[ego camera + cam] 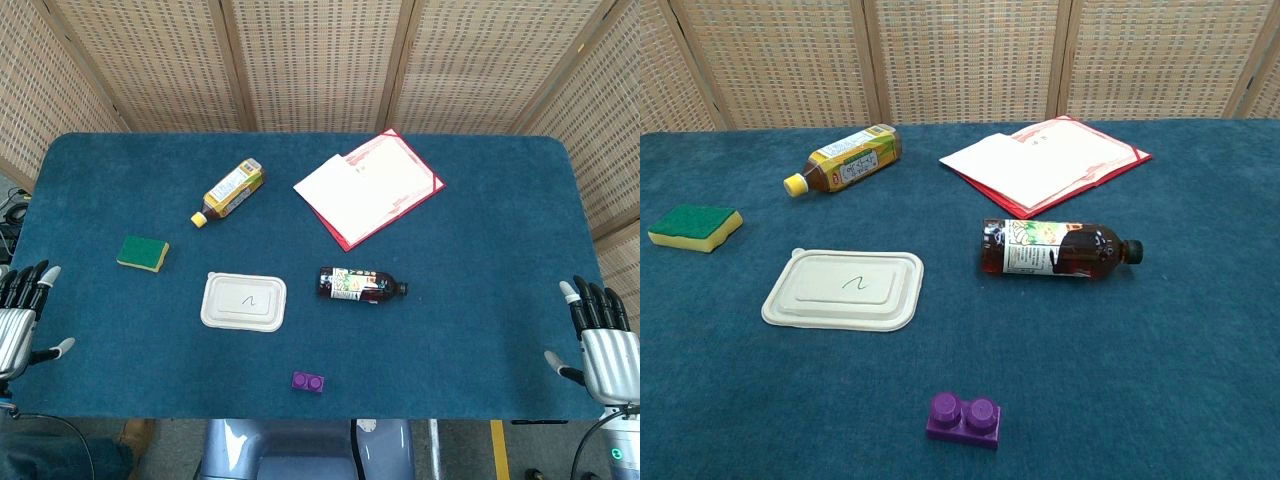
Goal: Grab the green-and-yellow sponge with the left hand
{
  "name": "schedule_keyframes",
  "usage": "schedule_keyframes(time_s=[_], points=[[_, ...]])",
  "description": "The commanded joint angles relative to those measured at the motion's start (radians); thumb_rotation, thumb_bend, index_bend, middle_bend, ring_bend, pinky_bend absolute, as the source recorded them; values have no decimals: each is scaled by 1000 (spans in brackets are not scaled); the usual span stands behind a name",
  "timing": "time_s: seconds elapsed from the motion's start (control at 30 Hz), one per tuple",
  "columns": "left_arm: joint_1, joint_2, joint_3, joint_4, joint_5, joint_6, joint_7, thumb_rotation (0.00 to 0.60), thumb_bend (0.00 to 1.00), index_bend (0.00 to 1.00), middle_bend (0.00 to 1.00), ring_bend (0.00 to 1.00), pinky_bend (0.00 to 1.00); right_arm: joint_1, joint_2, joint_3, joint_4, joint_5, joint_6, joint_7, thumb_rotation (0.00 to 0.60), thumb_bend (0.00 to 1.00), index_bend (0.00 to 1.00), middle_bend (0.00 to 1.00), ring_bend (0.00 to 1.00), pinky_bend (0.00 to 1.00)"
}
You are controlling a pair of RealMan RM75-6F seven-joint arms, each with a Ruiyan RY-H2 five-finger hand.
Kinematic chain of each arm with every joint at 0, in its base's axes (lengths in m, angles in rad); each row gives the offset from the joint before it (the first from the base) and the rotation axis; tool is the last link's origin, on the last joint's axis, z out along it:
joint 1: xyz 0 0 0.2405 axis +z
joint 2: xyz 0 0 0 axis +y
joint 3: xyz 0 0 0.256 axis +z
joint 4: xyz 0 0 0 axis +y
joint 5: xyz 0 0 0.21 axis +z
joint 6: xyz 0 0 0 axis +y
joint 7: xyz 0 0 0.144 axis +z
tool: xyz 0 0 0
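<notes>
On the blue table (480, 240), your left hand (18, 325) waits at the near-left edge, fingers spread and holding nothing; the green-and-yellow sponge (142, 253) lies beyond your fingertips, slightly rightward, well apart. Your right hand (603, 350) is likewise spread, empty

A long table (500, 330) covered in deep blue-teal felt fills the space, its far corners rounded. Behind it stands a folding screen (320, 60) of woven wicker panels set in pale wooden frames — the side panels angle in toward the table at left and right. Light is even and soft, throwing almost no shadow on the cloth. Past the near edge, a grey floor (470, 450) shows, crossed by a strip of yellow tape (497, 450) — and some dark cables lie at the far left (12, 210)
</notes>
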Motion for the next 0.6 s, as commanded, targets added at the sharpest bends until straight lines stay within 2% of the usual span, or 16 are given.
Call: schedule_keyframes(time_s=[0.03,0.13,0.23,0.3,0.4,0.47,0.6], points=[[-123,-14,-65,117,-94,-185,18,600,0,0,0,0,0,4,-3,2,2,10,-10,-15,600,0,0,0,0,0],[-192,-34,-91,202,-125,-282,26,600,0,0,0,0,0,7,-8,6,3,23,-20,-32,600,0,0,0,0,0],[-287,-100,-107,369,-129,-409,-39,600,0,0,0,0,0,13,-20,14,9,46,-32,-58,600,0,0,0,0,0],[-337,-150,-99,477,-108,-468,-91,600,0,0,0,0,0,15,-27,18,15,59,-39,-71,600,0,0,0,0,0],[-380,-208,-91,579,-90,-518,-149,600,0,0,0,0,0,18,-34,23,23,72,-45,-80,600,0,0,0,0,0],[-418,-273,-78,697,-75,-562,-197,600,0,0,0,0,0,20,-39,27,27,82,-48,-87,600,0,0,0,0,0],[-469,-355,-61,828,-60,-634,-266,600,0,0,0,0,0,21,-45,32,31,92,-48,-97,600,0,0,0,0,0]])
